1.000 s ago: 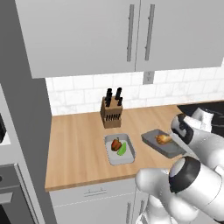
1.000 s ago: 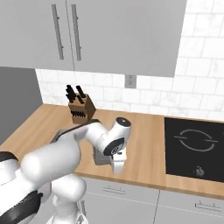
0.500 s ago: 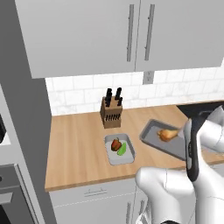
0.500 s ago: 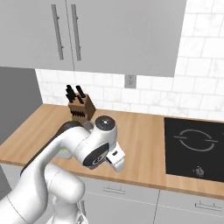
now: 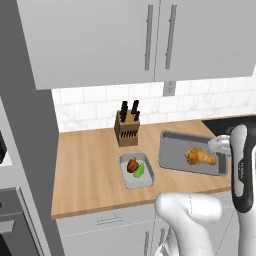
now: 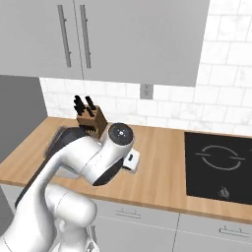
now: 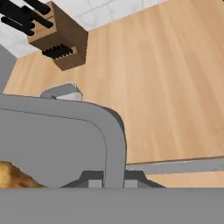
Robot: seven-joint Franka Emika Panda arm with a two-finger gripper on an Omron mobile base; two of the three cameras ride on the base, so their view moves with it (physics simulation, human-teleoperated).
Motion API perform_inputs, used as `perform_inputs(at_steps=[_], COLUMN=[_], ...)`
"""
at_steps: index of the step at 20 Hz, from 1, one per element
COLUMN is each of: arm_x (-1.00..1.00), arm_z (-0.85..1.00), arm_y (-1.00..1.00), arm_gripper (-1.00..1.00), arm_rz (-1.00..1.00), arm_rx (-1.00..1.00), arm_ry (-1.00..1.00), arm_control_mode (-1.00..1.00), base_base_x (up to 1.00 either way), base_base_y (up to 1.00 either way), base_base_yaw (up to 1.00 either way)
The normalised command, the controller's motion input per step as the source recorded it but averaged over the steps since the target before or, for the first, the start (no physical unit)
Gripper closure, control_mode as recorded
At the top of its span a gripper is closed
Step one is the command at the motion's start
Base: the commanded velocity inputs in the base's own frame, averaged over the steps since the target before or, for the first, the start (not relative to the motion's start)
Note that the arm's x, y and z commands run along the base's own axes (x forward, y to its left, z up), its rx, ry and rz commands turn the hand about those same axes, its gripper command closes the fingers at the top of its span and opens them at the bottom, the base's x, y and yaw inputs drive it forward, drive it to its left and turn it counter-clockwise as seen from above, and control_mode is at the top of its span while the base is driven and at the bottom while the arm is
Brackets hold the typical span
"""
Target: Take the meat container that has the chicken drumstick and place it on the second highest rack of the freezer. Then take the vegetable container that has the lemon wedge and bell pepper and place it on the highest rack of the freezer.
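**A:** Looking at the meat container [image 5: 176, 152] first: it is a flat grey tray with a raised rim and rounded corners, tilted and lifted clear of the wooden counter [image 5: 87, 165]. The chicken drumstick [image 5: 201, 157] lies on it, glossy golden-brown and bulbous at one end, near the tray's right side.

**B:** And the gripper?

**A:** The gripper [image 7: 113, 183] is clamped on the tray's rim; in the hand view the rim's smooth grey edge runs straight down between the fingertips [image 7: 91, 178], and a corner of the drumstick shows at lower left. In the left base view the hand sits at the tray's right edge, partly behind the white arm.

**B:** What about the vegetable container?

**A:** The vegetable container [image 5: 131, 178] is a smaller grey tray, also round-cornered, resting flat on the counter just left of the lifted one and in front of the knife block [image 5: 127, 130]. Inside, the bell pepper [image 5: 132, 165] is dark red-orange and rounded, and the lemon wedge [image 5: 140, 171] is a bright green crescent touching its right side.

**B:** Knife block material?

**A:** Brown wood, slanted, with black handles sticking up. Behind it is a white tiled wall, plain grey cabinets [image 5: 150, 40] above with slim bar handles.
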Motion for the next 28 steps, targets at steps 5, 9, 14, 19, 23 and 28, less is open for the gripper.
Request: perform_inputs(at_steps=[5,9,14,19,23,28], arm_x=[0.24,0.26,0.04,-0.04,-0.20,0.00], arm_z=[1.00,0.93,0.54,0.08,-0.02,0.00], arm_y=[0.49,0.49,0.50,0.32,0.13,0.00], arm_gripper=[1.00,1.00,1.00,1.00,1.00,1.00], arm_rz=[0.53,0.36,0.33,0.29,0.04,0.00], arm_rx=[-0.08,-0.04,-0.01,-0.05,-0.01,0.00], arm_ry=[0.03,0.08,0.17,0.18,0.06,0.00], arm_control_mode=[-1.00,-1.00,-1.00,-1.00,-1.00,1.00], base_base_x=[0.00,0.00,0.00,0.00,0.00,-0.60], base_base_y=[0.00,0.00,0.00,0.00,0.00,0.19], base_base_yaw=[0.00,0.00,0.00,0.00,0.00,-0.13])
